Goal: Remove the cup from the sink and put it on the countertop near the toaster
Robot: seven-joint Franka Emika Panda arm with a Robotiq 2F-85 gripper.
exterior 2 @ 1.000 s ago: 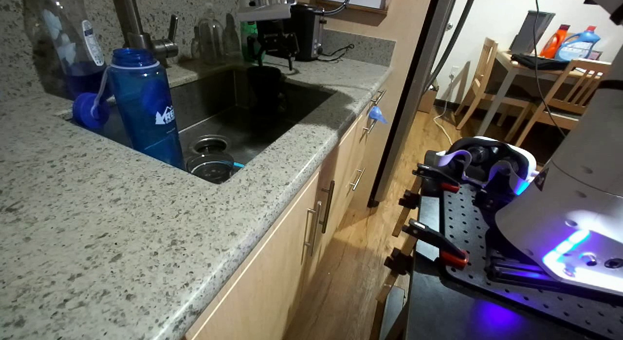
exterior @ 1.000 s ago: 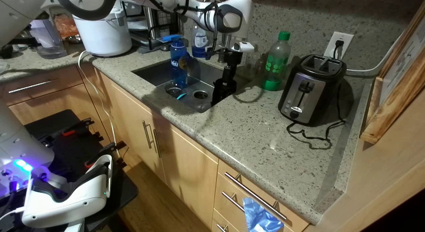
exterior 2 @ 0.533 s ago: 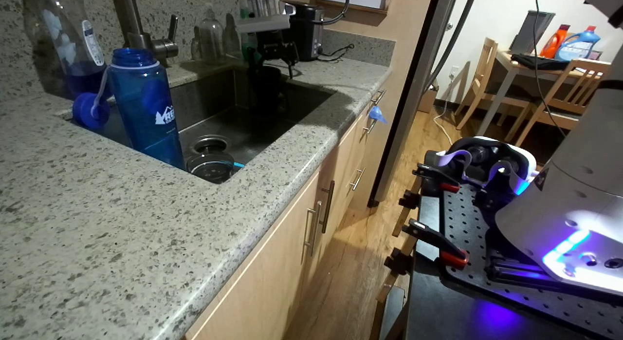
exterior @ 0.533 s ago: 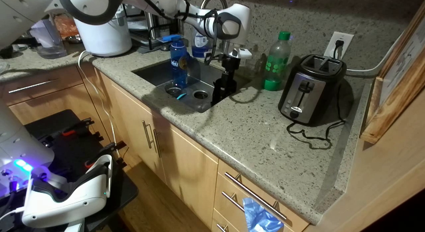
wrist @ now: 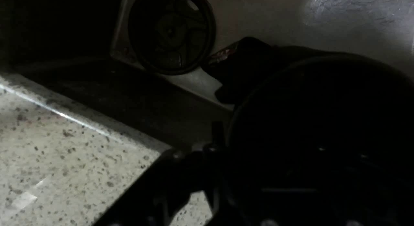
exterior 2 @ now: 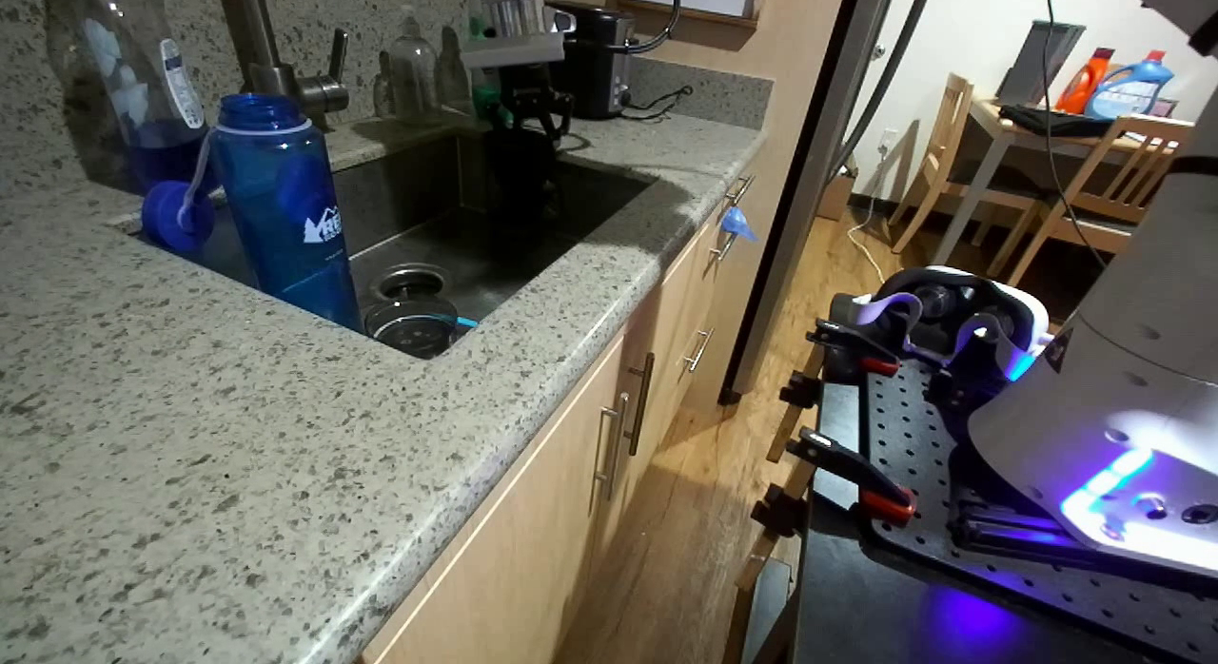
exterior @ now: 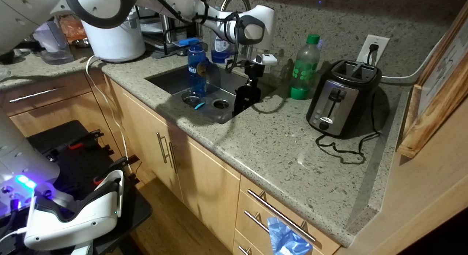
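Inside the rectangular, recessed metal sink (exterior: 210,114), toward its three o'clock end in an exterior view, is the small, dark, rounded cup (exterior: 249,98). At twelve o'clock from it, the black, jointed tool (exterior: 251,82) points down to its top; black merges with black, so I cannot tell whether it is wide, narrow or holding the cup. At ten o'clock from the cup in the wrist view, a dark, round, rimmed piece (wrist: 171,31) lies in the sink. A translucent blue, white-lettered bottle (exterior: 196,74) stands in it too, at the cup's ten o'clock in an exterior view.

Around the sink runs the speckled grey-beige granite desk (exterior: 270,145), with a matching speckled wall (exterior: 343,25) behind. On the desk, a green-capped, green-dotted clear bottle (exterior: 304,72) stands at two o'clock from the cup; at three, the boxy silver-and-black toaster (exterior: 333,105), its thin black cord (exterior: 347,151) looped toward six. A round white cooker (exterior: 113,41) sits at the sink's ten o'clock.

Light wooden cabinets (exterior: 212,174) run below, a crumpled blue plastic bag (exterior: 287,236) hanging before them toward five o'clock. Farther off, in an exterior view, pale wooden chairs (exterior 2: 950,136) stand toward two o'clock on a brown wooden floor (exterior 2: 685,474).
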